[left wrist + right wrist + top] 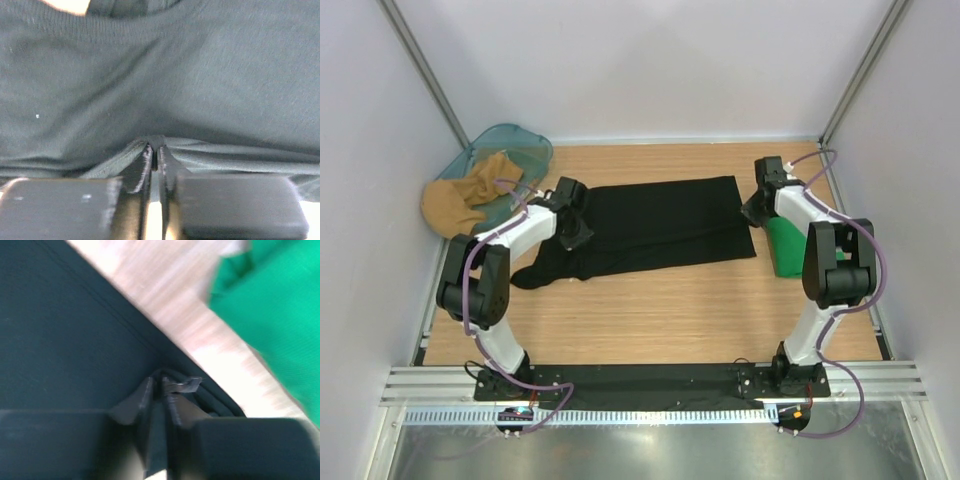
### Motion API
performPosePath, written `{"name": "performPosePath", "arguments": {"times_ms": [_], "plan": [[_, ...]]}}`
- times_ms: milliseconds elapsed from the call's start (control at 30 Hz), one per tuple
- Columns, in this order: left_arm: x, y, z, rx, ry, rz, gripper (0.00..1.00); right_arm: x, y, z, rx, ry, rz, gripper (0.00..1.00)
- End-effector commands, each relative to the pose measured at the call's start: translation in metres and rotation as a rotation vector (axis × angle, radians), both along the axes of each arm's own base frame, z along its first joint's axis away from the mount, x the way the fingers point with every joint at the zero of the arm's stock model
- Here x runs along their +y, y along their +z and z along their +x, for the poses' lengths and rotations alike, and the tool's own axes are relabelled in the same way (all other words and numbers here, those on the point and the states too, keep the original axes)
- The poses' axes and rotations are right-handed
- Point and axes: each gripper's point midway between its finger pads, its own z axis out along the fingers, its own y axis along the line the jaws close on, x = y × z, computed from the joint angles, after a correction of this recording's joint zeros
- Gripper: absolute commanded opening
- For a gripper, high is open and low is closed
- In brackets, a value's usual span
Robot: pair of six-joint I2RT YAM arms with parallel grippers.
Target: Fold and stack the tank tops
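The left gripper (155,150) is pressed together, pinching a fold at the left end of the black tank top (660,225), which lies spread across the worktop (650,320). The right gripper (160,385) pinches its right edge. The green tank top (785,248) lies just right of it.

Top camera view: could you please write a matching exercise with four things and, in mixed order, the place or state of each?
1. black tank top
2. green tank top
3. tan cloth
4. left gripper

A. at the right edge of the table
B. draped over the tub, far left
C. spread across the middle
D. shut on black fabric

Pairs: 1-C, 2-A, 3-B, 4-D
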Motion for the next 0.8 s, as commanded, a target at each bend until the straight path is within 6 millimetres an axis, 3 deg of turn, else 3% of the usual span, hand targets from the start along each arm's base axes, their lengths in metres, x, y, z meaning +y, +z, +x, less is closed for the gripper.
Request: {"name": "performPosePath", "arguments": {"times_ms": [0, 33, 67, 133, 167, 200, 367, 433, 467, 500, 567, 600, 767], "plan": [[0.007, 0.015, 0.026, -0.070, -0.016, 0.015, 0.12, -0.005, 0.021, 0.025, -0.051, -0.011, -0.075, 0.27], [0.008, 0.020, 0.029, -0.084, -0.019, 0.016, 0.17, -0.007, 0.024, 0.027, -0.055, -0.019, -0.085, 0.31], [0.009, 0.023, 0.031, -0.096, -0.027, 0.017, 0.30, -0.009, 0.032, 0.027, -0.074, -0.025, -0.092, 0.36], [0.008, 0.037, 0.034, -0.139, -0.041, 0.007, 0.44, -0.012, 0.036, 0.021, -0.085, -0.026, -0.107, 0.49], [0.009, 0.042, 0.035, -0.154, -0.041, 0.008, 0.60, -0.015, 0.048, 0.020, -0.117, -0.033, -0.115, 0.53], [0.010, 0.044, 0.034, -0.167, -0.046, 0.011, 0.64, -0.016, 0.048, 0.012, -0.117, -0.032, -0.121, 0.57], [0.011, 0.074, 0.024, -0.234, -0.066, -0.006, 0.67, -0.021, 0.069, -0.012, -0.171, -0.009, -0.146, 0.58], [0.012, 0.075, 0.012, -0.232, -0.075, -0.018, 0.67, -0.017, 0.070, -0.028, -0.196, 0.012, -0.129, 0.56], [0.012, 0.086, 0.007, -0.260, -0.081, -0.032, 0.66, -0.018, 0.068, -0.034, -0.195, 0.013, -0.126, 0.55], [0.013, 0.079, -0.002, -0.243, -0.087, -0.034, 0.65, -0.015, 0.058, -0.045, -0.175, 0.029, -0.112, 0.54], [0.010, 0.087, -0.015, -0.257, -0.106, -0.063, 0.65, -0.012, 0.056, -0.053, -0.182, 0.041, -0.092, 0.53], [0.011, 0.080, -0.024, -0.238, -0.111, -0.065, 0.64, -0.009, 0.045, -0.062, -0.154, 0.050, -0.082, 0.53], [0.021, 0.075, -0.052, -0.223, -0.121, -0.051, 0.66, 0.000, 0.027, -0.075, -0.155, 0.071, -0.026, 0.57]]}}
